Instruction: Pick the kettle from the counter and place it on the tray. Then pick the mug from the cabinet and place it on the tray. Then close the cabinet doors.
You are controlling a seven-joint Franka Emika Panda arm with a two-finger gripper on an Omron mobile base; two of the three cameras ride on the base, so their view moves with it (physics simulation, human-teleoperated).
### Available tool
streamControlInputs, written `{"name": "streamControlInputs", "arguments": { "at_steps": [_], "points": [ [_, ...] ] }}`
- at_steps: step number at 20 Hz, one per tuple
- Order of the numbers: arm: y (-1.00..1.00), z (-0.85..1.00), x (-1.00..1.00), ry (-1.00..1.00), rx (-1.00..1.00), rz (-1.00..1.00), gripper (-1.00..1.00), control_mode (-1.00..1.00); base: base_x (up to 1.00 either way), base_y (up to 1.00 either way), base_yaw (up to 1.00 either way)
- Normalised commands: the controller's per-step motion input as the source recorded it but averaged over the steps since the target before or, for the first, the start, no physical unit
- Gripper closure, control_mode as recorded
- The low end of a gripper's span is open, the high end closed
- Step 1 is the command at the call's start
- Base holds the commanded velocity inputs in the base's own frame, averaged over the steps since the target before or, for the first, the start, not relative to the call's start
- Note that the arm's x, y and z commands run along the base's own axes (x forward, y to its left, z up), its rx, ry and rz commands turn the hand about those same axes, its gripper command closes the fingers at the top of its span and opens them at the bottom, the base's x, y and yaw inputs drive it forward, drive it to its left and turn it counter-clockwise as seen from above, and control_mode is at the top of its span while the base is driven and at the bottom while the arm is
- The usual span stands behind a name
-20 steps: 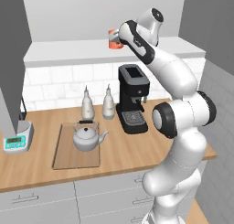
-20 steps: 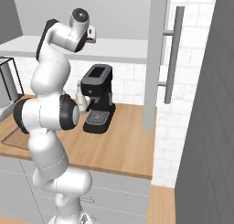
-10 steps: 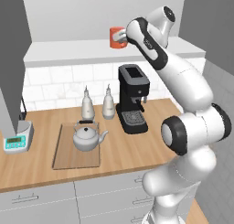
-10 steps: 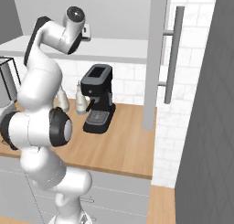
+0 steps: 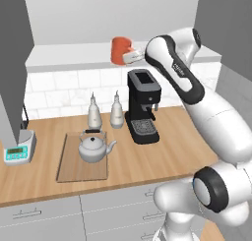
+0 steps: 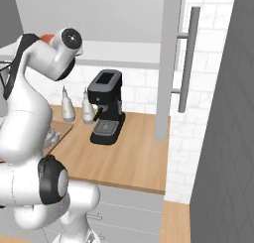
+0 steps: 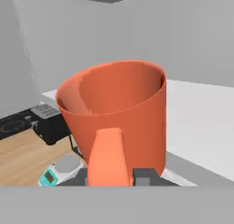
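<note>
Between end effector (image 7: 109,176) fingers: mug (image 7: 116,113) handle.

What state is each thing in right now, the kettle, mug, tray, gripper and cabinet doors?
kettle: upright on the tray, lid on.
tray: flat on the counter, carrying the kettle.
mug: held at the gripper, lifted in front of the cabinet shelf.
gripper: shut on the mug's handle.
cabinet doors: open.
coffee machine: standing on the counter, untouched.
</note>
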Motion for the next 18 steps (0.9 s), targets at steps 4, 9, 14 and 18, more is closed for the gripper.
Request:
{"name": "streamControlInputs", "arguments": {
  "at_steps": [4, 9, 14, 18],
  "points": [
    [0.09, -0.31, -1.00, 0.10, -0.03, 0.45, 1.00, -1.00, 0.00, 0.00, 0.00],
    [0.61, -0.75, -0.86, 0.03, -0.02, 0.32, 1.00, -1.00, 0.00, 0.00, 0.00],
    [0.99, -1.00, -0.34, 0.00, 0.00, 0.15, 1.00, -1.00, 0.00, 0.00, 0.00],
    [0.61, -1.00, 0.00, 0.04, 0.00, 0.10, 1.00, -1.00, 0.00, 0.00, 0.00]
  ]
}}
